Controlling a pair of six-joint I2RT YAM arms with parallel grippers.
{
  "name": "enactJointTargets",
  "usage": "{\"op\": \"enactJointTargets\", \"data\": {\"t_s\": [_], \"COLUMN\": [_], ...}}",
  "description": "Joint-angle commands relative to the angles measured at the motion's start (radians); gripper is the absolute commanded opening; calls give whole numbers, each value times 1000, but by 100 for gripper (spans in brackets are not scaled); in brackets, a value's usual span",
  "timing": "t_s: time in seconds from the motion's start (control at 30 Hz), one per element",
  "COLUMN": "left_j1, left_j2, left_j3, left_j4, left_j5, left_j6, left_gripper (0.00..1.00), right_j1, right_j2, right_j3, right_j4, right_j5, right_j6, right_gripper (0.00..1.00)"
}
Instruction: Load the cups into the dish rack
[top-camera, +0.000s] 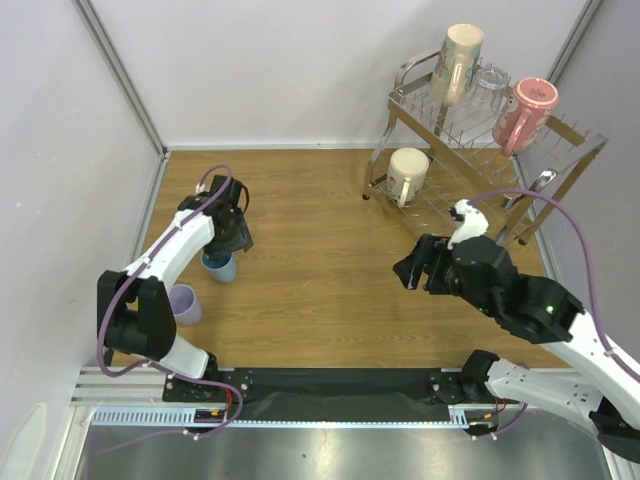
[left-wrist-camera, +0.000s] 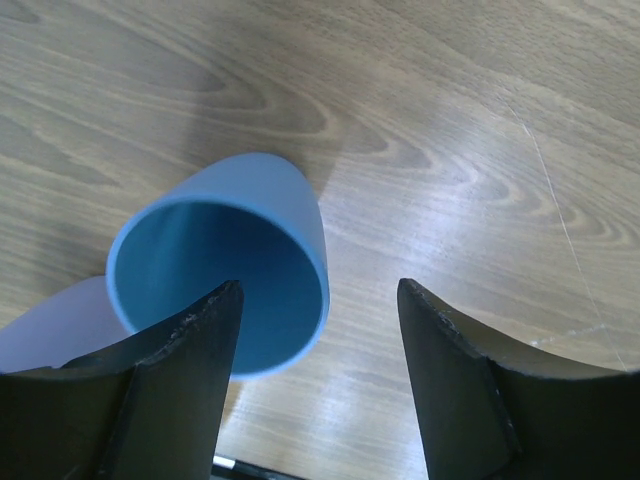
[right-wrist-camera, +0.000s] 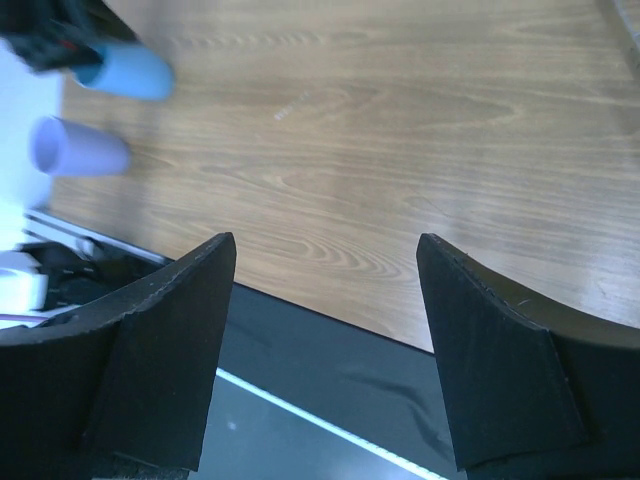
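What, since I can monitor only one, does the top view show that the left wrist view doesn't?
Only the top view: the rack holding the beige mug, glass, pink mug and white mug, plus the right gripper.
Only the left wrist view: the blue tumbler's empty inside, with one finger of the open left gripper over its mouth and the other outside.
Both: the blue tumbler, lavender tumbler and table.

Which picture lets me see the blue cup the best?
The left wrist view. The light-blue tumbler fills much of it, and you look right into its open mouth, close by the left fingers. The top view shows it small, half hidden under them. The right wrist view shows it small and blurry in a corner.
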Motion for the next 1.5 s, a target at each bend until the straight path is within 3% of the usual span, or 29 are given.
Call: {"op": "enactJointTargets", "data": {"t_s": [0.0,0.13,0.3,0.43,0.53,0.7,0.9,0.93,1.03,1.13,1.33,1.47], "left_j1": [18,27,29,32,32,32,0,-15,-60,-110,-221,-272], "left_j2": [24,35,68,65,24,-163,-430,-454,-582,-675,-798,-814], "left_j3": [-24,-41,-32,-22,16,-21,-169,-218,-338,-410,-502,-487], "left_j4": [59,81,79,76,35,100,456,584,865,1045,1263,1285], "left_j5": [-11,-11,3,47,122,482,803,846,851,797,607,517], "left_j6": [-14,-8,3,21,6,-120,-413,-512,-739,-900,-1091,-1134], "left_gripper": [69,68,54,33,0,1,0,0,0,0,1,0], "right_j1": [-3,-3,-3,-5,-3,-5,-14,-21,-60,-83,-104,-100], "right_j2": [-20,-34,-40,-28,-31,-37,-9,3,38,71,153,186], "right_j3": [69,88,88,85,88,98,89,83,74,71,79,66], "right_j4": [-37,-57,-68,-64,-19,48,209,266,382,490,666,761], "right_j5": [46,69,72,64,25,-12,-83,-119,-213,-285,-435,-472], "right_j6": [34,56,69,68,48,17,42,52,110,135,184,215], "right_gripper": [78,78,78,78,82,97,100,100,100,100,100,100]}}
